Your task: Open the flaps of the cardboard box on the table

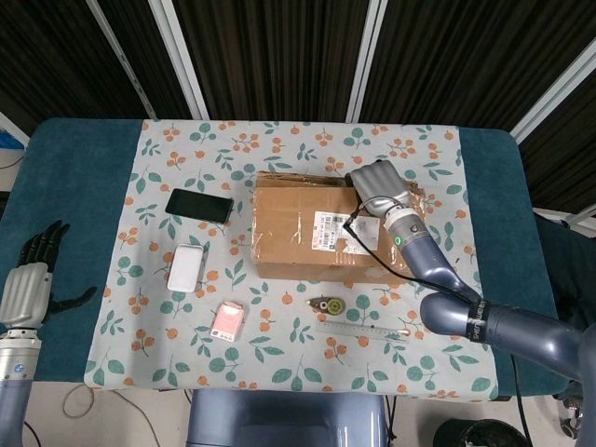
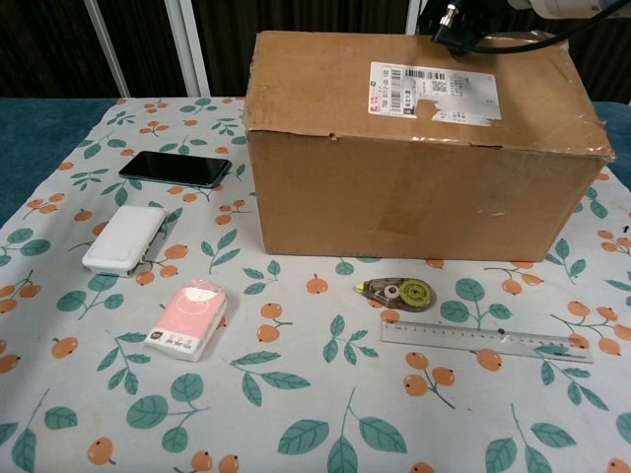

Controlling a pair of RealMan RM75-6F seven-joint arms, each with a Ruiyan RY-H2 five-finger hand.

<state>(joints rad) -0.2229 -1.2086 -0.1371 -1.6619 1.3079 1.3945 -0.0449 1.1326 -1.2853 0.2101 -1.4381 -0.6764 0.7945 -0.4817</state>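
Observation:
The brown cardboard box [image 1: 293,233] stands mid-table, seen close up in the chest view [image 2: 414,197]. Its top flap [image 2: 325,79], which carries a white shipping label, is tilted up with its far edge raised. My right hand [image 1: 377,184] is at the flap's far right edge, fingers curled over it and holding it up. Only that hand's wrist and cable [image 2: 452,20] show in the chest view. My left hand [image 1: 33,279] hovers over the table's left end, fingers spread, holding nothing.
Left of the box lie a black phone [image 1: 199,205], a white case [image 1: 186,268] and a pink tissue pack [image 1: 229,320]. In front of the box are a correction tape roller [image 2: 396,291] and a clear ruler [image 2: 486,340].

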